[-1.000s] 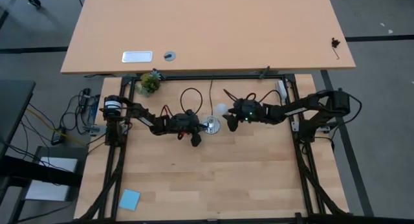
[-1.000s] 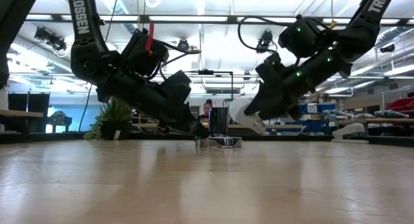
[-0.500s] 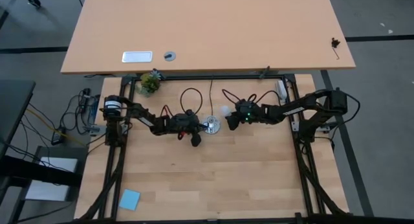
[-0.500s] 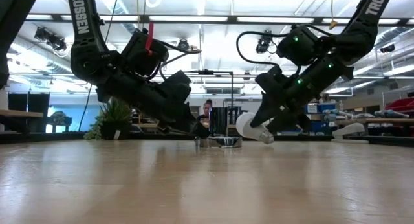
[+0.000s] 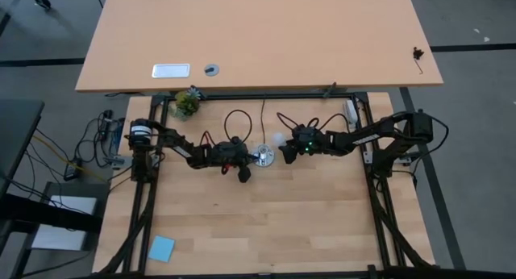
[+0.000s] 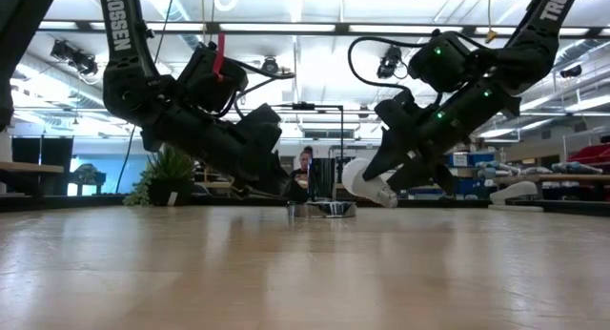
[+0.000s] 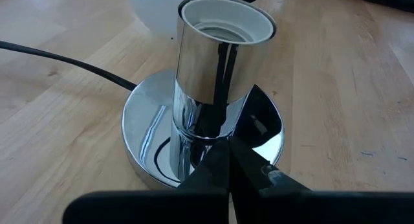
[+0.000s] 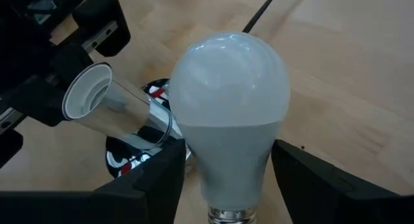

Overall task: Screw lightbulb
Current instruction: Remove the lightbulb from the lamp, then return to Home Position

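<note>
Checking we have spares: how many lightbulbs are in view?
1. The lightbulb is held in the right gripper, just beside the chrome socket. Others may be hidden.

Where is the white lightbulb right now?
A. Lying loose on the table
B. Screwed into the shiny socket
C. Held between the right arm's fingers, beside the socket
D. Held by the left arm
C. In the right wrist view the lightbulb sits between the right gripper's fingers, while the socket beside it stands empty.
</note>
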Controlling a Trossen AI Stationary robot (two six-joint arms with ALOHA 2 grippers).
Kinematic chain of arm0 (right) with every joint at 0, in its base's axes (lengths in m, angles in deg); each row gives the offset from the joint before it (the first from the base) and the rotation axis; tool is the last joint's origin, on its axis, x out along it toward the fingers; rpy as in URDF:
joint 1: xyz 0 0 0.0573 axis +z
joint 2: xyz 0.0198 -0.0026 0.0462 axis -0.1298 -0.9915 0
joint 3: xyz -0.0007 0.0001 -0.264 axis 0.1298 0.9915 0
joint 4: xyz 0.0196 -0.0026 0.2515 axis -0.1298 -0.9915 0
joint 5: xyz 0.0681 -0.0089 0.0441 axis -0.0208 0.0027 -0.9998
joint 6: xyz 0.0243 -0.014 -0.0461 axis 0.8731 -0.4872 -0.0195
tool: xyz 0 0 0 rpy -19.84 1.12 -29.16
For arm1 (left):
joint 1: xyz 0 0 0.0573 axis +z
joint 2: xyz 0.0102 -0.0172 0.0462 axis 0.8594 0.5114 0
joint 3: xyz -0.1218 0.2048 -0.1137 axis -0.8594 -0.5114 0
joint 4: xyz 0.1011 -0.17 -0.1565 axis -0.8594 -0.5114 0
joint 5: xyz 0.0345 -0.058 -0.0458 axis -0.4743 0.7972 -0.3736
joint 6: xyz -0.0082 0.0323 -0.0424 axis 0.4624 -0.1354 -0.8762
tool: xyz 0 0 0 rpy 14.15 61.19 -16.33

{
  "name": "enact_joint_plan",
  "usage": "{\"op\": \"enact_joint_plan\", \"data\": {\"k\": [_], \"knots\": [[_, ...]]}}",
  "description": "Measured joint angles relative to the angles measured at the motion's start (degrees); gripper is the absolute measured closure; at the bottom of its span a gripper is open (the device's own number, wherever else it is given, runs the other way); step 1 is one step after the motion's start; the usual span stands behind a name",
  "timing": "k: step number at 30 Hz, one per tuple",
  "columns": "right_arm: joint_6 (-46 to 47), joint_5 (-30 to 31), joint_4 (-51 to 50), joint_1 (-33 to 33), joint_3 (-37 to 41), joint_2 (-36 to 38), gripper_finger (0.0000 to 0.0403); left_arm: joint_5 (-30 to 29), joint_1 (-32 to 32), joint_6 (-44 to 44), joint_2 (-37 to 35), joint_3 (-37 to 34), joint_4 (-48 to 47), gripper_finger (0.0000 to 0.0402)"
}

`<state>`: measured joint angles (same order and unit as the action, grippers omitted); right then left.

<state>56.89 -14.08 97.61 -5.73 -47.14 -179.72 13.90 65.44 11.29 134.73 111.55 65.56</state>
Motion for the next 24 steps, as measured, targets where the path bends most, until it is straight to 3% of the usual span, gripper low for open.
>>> {"op": "enact_joint_plan", "data": {"k": [10,24], "knots": [[1.2,0.0,0.1,0.0,0.0,0.0,0.0115,0.0,0.0,0.0,0.0,0.0,0.2,0.0399],[-6.4,-0.2,1.1,0.0,0.0,0.7,0.0131,0.0,0.0,1.5,-0.9,-0.1,-0.8,0.0399]]}}
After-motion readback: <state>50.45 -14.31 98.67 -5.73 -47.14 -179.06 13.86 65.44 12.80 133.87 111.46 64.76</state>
